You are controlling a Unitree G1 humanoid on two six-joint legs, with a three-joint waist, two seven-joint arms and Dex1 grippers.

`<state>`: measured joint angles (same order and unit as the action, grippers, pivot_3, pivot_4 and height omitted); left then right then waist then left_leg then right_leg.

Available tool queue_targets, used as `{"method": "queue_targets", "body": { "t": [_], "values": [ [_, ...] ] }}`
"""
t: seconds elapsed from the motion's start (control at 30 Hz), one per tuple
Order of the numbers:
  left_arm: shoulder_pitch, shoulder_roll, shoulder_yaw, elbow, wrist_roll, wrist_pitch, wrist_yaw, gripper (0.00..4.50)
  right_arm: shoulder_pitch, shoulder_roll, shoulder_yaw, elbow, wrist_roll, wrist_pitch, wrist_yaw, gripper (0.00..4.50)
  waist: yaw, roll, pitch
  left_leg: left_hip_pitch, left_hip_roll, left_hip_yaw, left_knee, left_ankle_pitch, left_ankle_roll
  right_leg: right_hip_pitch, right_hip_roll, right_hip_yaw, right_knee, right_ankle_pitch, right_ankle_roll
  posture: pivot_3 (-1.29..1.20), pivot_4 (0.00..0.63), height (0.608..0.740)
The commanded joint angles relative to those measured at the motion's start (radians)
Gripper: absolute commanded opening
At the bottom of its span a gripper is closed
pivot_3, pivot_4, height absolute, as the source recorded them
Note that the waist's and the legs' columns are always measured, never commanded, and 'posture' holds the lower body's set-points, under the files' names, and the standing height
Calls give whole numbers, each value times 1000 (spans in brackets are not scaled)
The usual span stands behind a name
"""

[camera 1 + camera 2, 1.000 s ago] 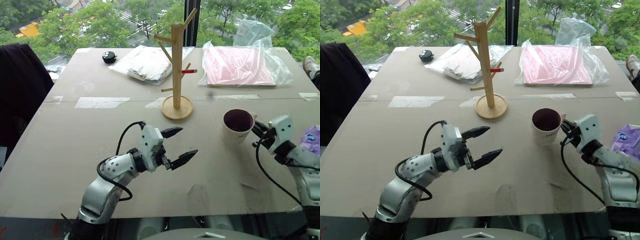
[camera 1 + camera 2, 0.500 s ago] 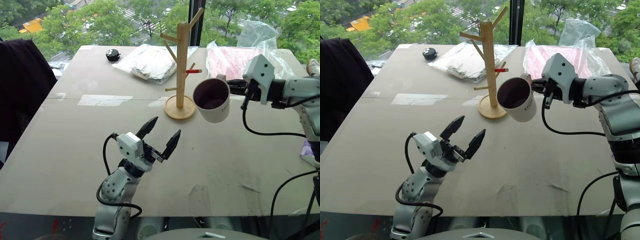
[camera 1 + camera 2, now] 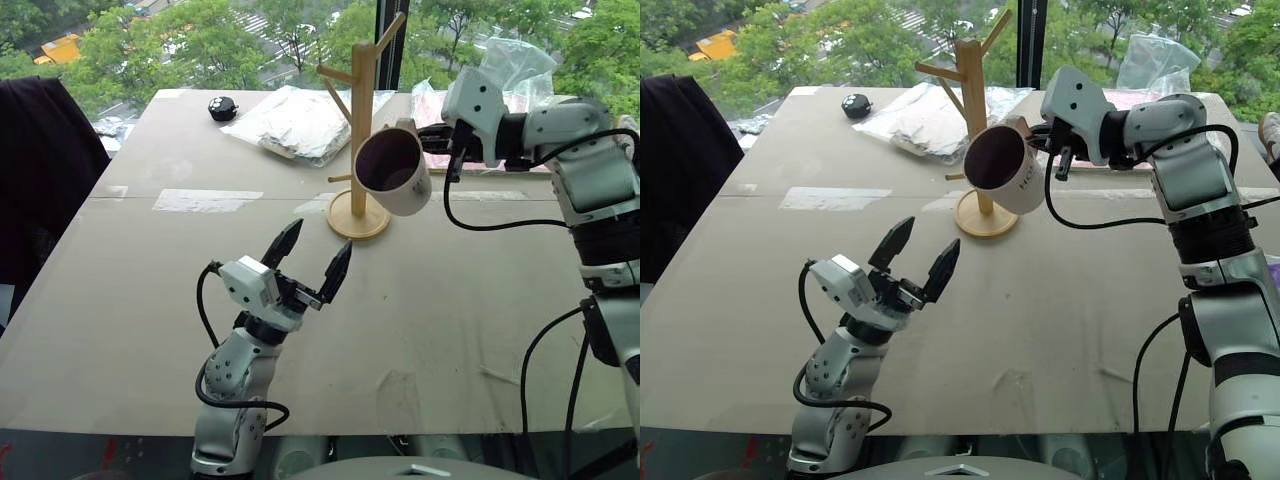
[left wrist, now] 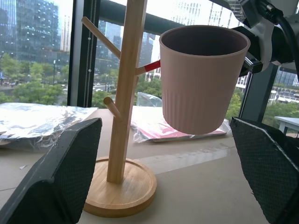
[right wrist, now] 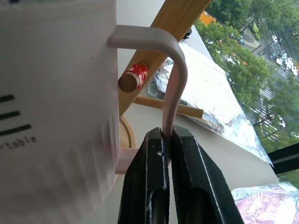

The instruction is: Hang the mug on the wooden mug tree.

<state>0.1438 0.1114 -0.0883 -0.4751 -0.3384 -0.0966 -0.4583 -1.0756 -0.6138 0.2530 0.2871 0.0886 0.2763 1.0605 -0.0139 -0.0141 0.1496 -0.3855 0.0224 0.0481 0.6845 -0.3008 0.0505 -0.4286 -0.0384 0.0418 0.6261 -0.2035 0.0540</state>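
The mug point(image 3: 393, 172), white with a dark inside, hangs in the air tilted only a little, its mouth facing me. My right gripper point(image 3: 428, 140) is shut on the mug's loop handle point(image 5: 174, 79), pinching it between both fingers point(image 5: 187, 168). The mug sits right beside the post of the wooden mug tree point(image 3: 361, 120), above its round base point(image 3: 345, 222). The red-tipped peg point(image 5: 133, 77) pokes out just behind the handle, apart from it. My left gripper point(image 3: 315, 250) stands open over the near table, pointing up toward the tree, with nothing in it.
At the back of the table lie a clear bag with a white garment point(image 3: 300, 120), a pink package in plastic point(image 3: 440, 105) and a small black object point(image 3: 222, 108). Dark cloth point(image 3: 40, 170) hangs at the left edge. Tape strips point(image 3: 200, 200) cross the tabletop.
My right arm lifted the mug off the table at the right and carried it left and up to the tree, tipping it. The left gripper swung to point upward, still open.
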Motion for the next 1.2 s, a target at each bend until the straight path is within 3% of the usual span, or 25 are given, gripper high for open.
{"method": "queue_targets", "body": {
  "t": [0.03, 0.1, 0.33, 0.37, 0.53, 0.7, 0.8, 0.9, 1.07, 1.2],
  "values": [
    [-18, -3, 7, -6, -18, -23, 2, 4500, -56, 18, -1, 32, -35, -27, -3, 285, 0, 0, 0, 0, 0, 0, 0, 0, 0, 0, 0, 0, 0, 0, 0, 0, 150, 740],
    [-21, -1, 11, -3, -23, -24, 2, 4500, -76, 33, -5, 55, -46, -31, -13, 911, 0, 0, 0, 0, 0, 0, 0, 0, 0, 0, 0, 0, 0, 0, 0, 0, 150, 740],
    [-9, -1, 12, -2, -28, -30, 5, 4500, -87, 26, -74, 61, -34, 7, -66, 4173, 2, 0, 0, -2, 0, -1, 0, 0, 0, -2, -2, -2, 0, 0, 0, 0, 150, 740],
    [-4, 0, 10, -3, -25, -31, 4, 4500, -74, 9, -92, 51, -27, 21, -67, 4460, 2, 0, 0, -3, 0, -1, 0, 0, 0, -2, -2, -2, 0, 0, 0, 0, 150, 740],
    [57, 54, -2, -1, 4, 21, -4, 4500, 107, -76, -222, -89, 84, 161, -49, 4460, 10, 0, 0, -7, -2, -4, 0, 0, 0, -4, -10, -7, -2, 0, 0, 0, 150, 740],
    [148, 134, -9, 5, 3, 116, -21, 4500, 482, -100, -358, -307, 205, 198, -50, 4460, 8, 0, 0, -9, -2, -8, -1, 0, 0, -4, -11, -12, -2, 0, 0, 0, 150, 740],
    [194, 193, -8, 10, 69, 157, -5, 4500, 773, -24, -455, -464, 299, 193, -104, 4460, 7, 2, 0, -10, -2, -10, -1, 0, 0, -5, -11, -14, -1, 1, 2, 0, 150, 740],
    [261, 246, 0, -26, 90, 175, -20, 4500, 1080, 75, -490, -563, 297, 60, -144, 4460, 6, 2, -1, -10, -2, -12, -1, 0, 0, -4, -6, -16, 0, 0, 0, 0, 150, 740],
    [305, 275, 9, -51, 94, 195, -18, 4500, 1284, 172, -482, -543, 242, -133, -209, 4460, -5, 2, 2, -5, -2, -5, 2, 0, 0, -2, -5, -10, 0, -1, 0, 0, 150, 740],
    [281, 299, 10, -42, 109, 240, -18, 4500, 1345, 221, -471, -506, 224, -236, -244, 4460, -3, 1, 2, 7, 0, -4, 2, 0, 0, 6, -5, -10, 0, -3, 4, 0, 150, 740]
  ]
}}
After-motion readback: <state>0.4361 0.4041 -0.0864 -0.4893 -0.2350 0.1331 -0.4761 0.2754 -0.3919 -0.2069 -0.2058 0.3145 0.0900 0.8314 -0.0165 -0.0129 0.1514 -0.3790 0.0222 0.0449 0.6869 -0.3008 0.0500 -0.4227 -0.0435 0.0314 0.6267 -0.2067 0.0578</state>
